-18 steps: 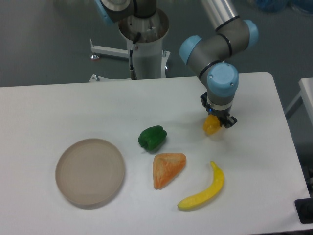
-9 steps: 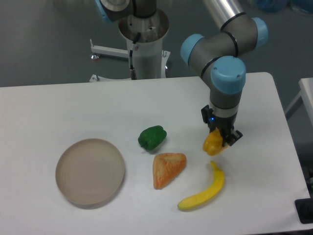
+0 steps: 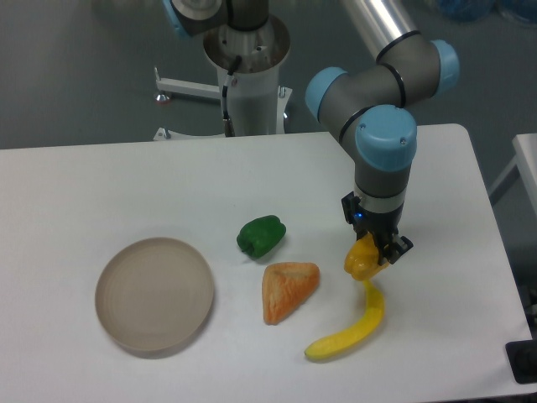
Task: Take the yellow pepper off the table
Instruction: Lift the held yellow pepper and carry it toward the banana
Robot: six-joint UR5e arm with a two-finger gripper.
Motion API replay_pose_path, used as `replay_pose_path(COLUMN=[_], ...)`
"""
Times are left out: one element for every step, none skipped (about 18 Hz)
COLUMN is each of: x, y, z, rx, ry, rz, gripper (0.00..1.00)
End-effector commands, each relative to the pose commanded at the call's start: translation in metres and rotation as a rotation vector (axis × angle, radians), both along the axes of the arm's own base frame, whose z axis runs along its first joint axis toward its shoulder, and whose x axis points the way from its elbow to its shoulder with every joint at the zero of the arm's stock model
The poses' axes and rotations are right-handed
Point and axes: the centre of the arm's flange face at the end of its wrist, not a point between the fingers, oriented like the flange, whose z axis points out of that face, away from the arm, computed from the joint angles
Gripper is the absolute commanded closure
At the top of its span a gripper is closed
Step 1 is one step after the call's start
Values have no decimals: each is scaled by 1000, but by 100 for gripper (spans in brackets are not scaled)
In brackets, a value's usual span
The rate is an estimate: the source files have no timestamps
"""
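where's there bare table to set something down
Free: the whole back strip of the table behind the green pepper, the far left and front-left around the plate, and the right edge beyond the claw. Crowded: front-center, where the green pepper, orange wedge, banana and the claw holding the yellow pepper cluster.

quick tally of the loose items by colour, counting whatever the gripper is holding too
Yellow: 2, the yellow pepper held in the gripper and the banana
Green: 1, the green pepper
Orange: 1, the wedge-shaped piece
Beige: 1, the round plate
Total: 5, all but the held pepper lying on the table
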Motion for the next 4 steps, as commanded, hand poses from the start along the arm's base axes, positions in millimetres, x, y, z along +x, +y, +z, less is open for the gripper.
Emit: replay_pose_path(x=[0, 0, 0, 1], y=[0, 0, 0, 1], z=[-1, -2, -2, -1], rx=[-1, -2, -2, -1], ry=[-1, -2, -2, -1], rz=[1, 3, 3, 0], gripper=[58, 58, 58, 58])
